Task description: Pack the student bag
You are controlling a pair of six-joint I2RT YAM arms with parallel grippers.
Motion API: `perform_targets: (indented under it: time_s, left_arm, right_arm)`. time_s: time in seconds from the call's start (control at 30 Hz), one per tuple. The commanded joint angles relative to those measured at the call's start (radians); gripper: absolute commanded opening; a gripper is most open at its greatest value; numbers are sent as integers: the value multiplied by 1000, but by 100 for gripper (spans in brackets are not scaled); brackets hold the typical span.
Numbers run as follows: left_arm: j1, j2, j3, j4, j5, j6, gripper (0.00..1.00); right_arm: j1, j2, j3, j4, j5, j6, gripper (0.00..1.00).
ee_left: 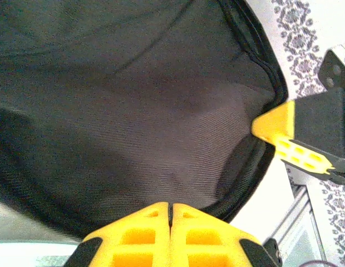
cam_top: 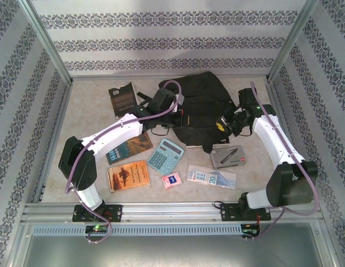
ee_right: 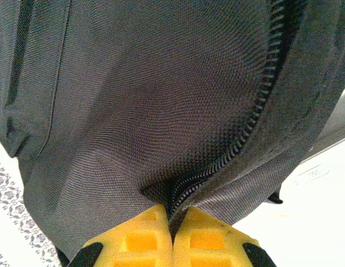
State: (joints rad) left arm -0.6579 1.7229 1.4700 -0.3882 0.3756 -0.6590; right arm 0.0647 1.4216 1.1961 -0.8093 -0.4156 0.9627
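Yellow fingers (ee_left: pixel 136 236) of L claw (ee_left: pixel 171 207) right up front, clenched tight on the bag (cam_top: pixel 203 97) rim, no gap. R claw (ee_right: pixel 172 214) same deal, clamped on the zip edge opp side, so bag sits btwn both claws w/ its mouth open. Just left of L claw: dark book (cam_top: pixel 123 97). Well back from L claw, twd the bases: blue book (cam_top: pixel 129 147), orange book (cam_top: pixel 128 175). Then calc (cam_top: pixel 165 155) beside blue book, pen box (cam_top: pixel 228 157) near R claw, pink packet (cam_top: pixel 171 180) by calc.
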Motion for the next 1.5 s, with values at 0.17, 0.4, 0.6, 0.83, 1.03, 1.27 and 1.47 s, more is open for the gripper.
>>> perform_targets:
  time_s: [0.17, 0.4, 0.6, 0.83, 1.03, 1.27, 1.47]
  left_arm:
    - [99, -60, 3, 12, -20, 9, 0]
    - [113, -46, 7, 35, 21, -5, 0]
    - [52, 15, 83, 62, 49, -41, 0]
    - [-40, 110, 208, 84, 65, -98, 0]
    - [-108, 191, 328, 49, 75, -100, 0]
    - [-132, 202, 343, 42, 69, -100, 0]
    - [-134, 196, 340, 35, 67, -97, 0]
  right_arm:
    - [-45, 41, 64, -74, 128, -111, 0]
    - [-57, 92, 141, -88, 161, -127, 0]
    - [-38, 80, 185, -80, 122, -85, 47]
    - [-22, -60, 133, -121, 110, 87, 51]
    - [-22, -140, 92, -133, 73, 168, 56]
    - [-2, -170, -39, -50, 21, 278, 52]
    - [35, -133, -83, 38, 1, 292, 45]
